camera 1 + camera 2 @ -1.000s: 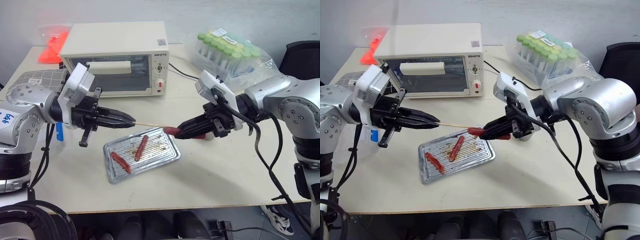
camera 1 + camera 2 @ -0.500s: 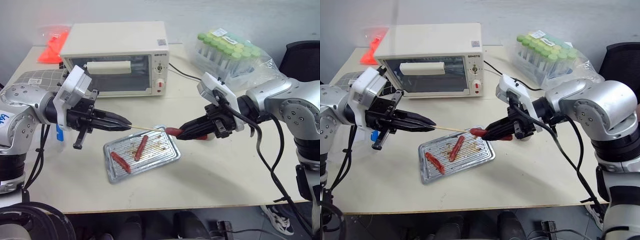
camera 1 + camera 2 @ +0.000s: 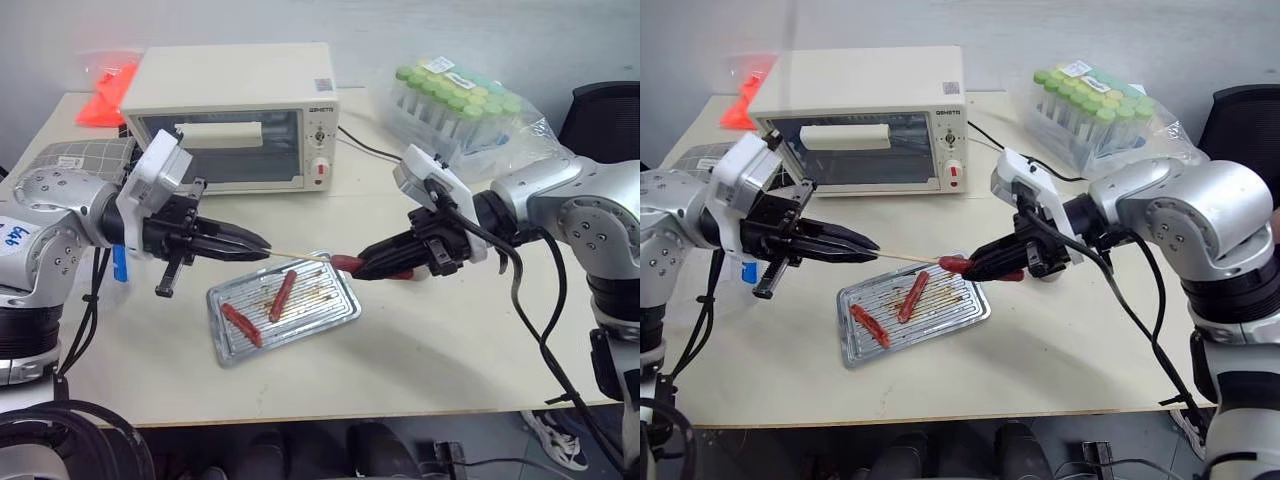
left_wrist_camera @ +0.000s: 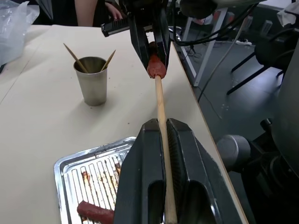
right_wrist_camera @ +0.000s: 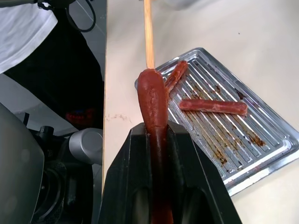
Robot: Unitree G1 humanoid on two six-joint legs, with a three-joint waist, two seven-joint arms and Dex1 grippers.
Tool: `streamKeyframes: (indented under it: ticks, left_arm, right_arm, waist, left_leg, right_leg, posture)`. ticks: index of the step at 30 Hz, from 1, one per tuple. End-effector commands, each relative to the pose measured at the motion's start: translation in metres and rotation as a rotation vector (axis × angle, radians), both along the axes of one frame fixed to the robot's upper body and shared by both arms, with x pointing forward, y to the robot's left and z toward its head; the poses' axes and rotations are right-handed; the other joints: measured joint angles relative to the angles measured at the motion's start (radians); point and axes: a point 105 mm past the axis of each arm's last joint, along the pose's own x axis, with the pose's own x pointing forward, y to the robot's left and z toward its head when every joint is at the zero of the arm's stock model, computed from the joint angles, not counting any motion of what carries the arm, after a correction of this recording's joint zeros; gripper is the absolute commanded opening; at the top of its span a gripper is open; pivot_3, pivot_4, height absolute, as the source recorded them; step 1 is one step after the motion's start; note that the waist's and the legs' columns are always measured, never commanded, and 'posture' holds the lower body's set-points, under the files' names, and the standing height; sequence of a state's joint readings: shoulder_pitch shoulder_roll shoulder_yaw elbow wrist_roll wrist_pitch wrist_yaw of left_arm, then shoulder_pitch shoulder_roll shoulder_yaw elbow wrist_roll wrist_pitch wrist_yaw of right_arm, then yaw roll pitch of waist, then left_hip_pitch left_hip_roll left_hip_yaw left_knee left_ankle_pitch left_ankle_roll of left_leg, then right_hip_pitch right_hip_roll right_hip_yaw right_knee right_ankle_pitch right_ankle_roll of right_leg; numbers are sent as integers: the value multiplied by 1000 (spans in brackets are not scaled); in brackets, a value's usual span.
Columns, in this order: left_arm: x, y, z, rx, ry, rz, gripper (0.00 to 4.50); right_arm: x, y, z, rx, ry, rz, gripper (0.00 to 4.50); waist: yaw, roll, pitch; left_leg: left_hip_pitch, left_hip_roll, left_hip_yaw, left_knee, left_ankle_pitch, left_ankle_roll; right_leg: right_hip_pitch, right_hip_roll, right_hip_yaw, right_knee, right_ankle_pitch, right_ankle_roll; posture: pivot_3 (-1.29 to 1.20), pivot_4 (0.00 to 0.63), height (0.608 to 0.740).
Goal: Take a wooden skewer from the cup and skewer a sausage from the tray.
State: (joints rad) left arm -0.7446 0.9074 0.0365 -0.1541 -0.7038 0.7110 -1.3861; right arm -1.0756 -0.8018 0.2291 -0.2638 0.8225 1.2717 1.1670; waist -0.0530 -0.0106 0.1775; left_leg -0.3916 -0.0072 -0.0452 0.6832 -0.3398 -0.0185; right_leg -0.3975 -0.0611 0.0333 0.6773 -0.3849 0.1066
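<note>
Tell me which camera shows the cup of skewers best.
The left wrist view. There the cup stands whole and upright on the table, with two spare skewers leaning in it. In the eye views it is hidden behind the right gripper. The right wrist view looks toward the tray instead.

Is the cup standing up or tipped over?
Standing up. The cup sits upright on the table, mouth up, with two skewers sticking out.

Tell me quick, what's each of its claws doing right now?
Left gripper: shut on the wooden skewer, its tip at the sausage's end.
Right gripper: shut on the sausage, held above the tray.
</note>
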Motion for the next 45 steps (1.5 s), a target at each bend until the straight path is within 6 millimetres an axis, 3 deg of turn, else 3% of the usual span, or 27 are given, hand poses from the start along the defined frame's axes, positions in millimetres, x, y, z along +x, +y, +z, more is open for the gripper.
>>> streamKeyframes:
  ticks: [1,9,16,25,32,40,45]
  left_arm:
    - [-9,-14,1,13,-43,-74,0]
    - [-5,-42,1,-54,-55,-117,0]
    - [-7,-47,-3,-75,-52,-113,0]
    - [-8,-14,-9,-35,-31,10,0]
    - [-14,16,-11,-37,-33,169,0]
    - [-31,42,-7,-99,-82,396,0]
    - [-63,81,-7,-224,-147,790,0]
  right_arm:
    - [-2,5,15,31,-40,20,297]
    - [-3,18,17,40,-24,45,297]
    - [-2,20,17,44,-23,40,297]
    - [1,10,17,43,-41,10,297]
    - [13,1,27,74,-77,-54,1962]
    - [19,-5,38,132,-89,-83,1962]
    - [20,-10,44,196,-89,-106,2884]
  waist:
    - [-1,0,0]
    - [0,0,0]
    - [-2,0,0]
    - [-2,0,0]
    - [-2,0,0]
    - [-1,0,0]
    - [-3,0,0]
  left_leg:
    - [0,0,0,0,0,0]
    - [0,0,0,0,0,0]
    - [0,0,0,0,0,0]
    - [0,0,0,0,0,0]
    - [0,0,-1,0,0,0]
    - [0,0,0,-1,0,0]
    - [1,0,-1,-2,-1,1]
  right_leg:
    - [0,0,0,0,0,0]
    - [0,0,0,0,0,0]
    - [0,0,0,1,0,0]
    - [0,0,0,1,0,0]
    - [0,0,0,1,0,0]
    - [0,-1,0,0,0,0]
    - [-1,0,1,-2,0,0]
  posture:
    - [0,150,740]
    - [0,150,740]
    - [0,150,740]
    - [0,150,740]
    - [0,150,740]
    - [0,150,740]
    - [0,150,740]
